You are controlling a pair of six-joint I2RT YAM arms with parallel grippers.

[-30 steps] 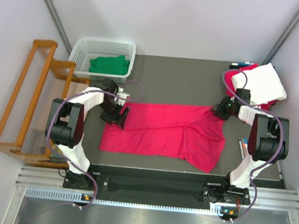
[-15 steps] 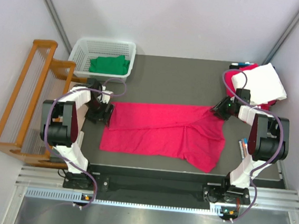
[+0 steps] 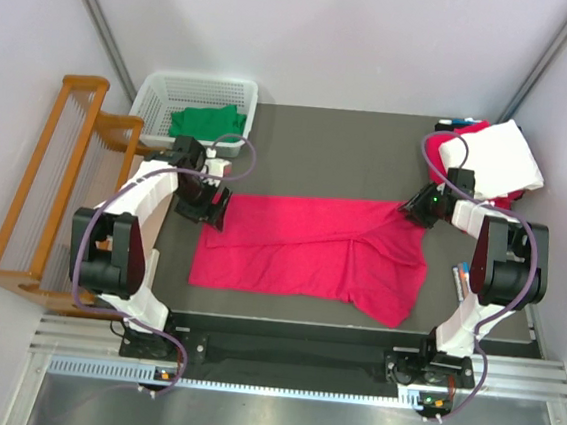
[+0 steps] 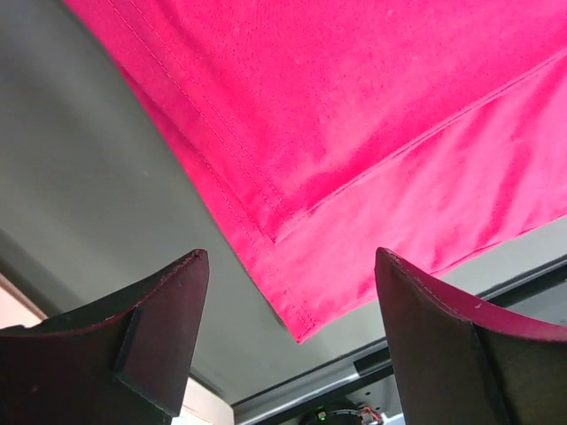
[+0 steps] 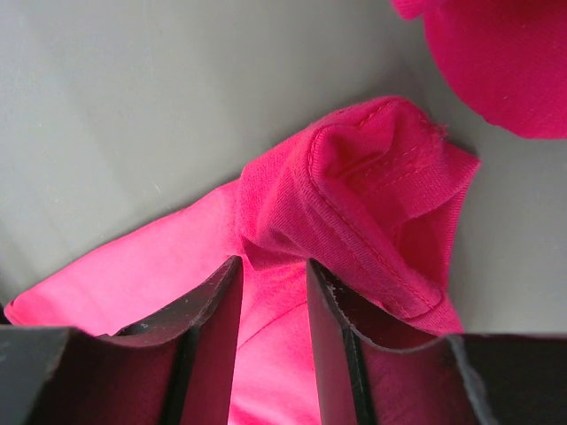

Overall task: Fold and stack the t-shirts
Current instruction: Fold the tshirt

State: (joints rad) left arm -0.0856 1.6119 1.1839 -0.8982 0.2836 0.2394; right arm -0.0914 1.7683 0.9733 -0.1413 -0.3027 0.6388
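Observation:
A crimson-pink t-shirt [image 3: 310, 250] lies spread across the dark table, partly folded lengthwise, with one end drooping toward the front right. My left gripper [image 3: 212, 206] hovers open at the shirt's far-left corner. In the left wrist view that hemmed corner [image 4: 297, 328] shows between the wide-apart fingers of the left gripper [image 4: 291, 266], untouched. My right gripper [image 3: 409, 210] is part open at the shirt's bunched far-right corner [image 5: 372, 195], with no cloth pinched between the fingers of the right gripper [image 5: 273, 266]. A green t-shirt [image 3: 207, 123] lies in the basket. A white t-shirt [image 3: 500, 158] lies folded at the back right.
The white lattice basket [image 3: 194, 146] stands at the back left. A wooden rack [image 3: 50, 190] lines the table's left side. More pink cloth [image 5: 496, 62] lies under the white t-shirt. Small pens [image 3: 461, 277] lie by the right edge.
My left gripper swung left off the shirt's edge, then came back to its far-left corner. That corner stayed in place. The right arm has stayed still.

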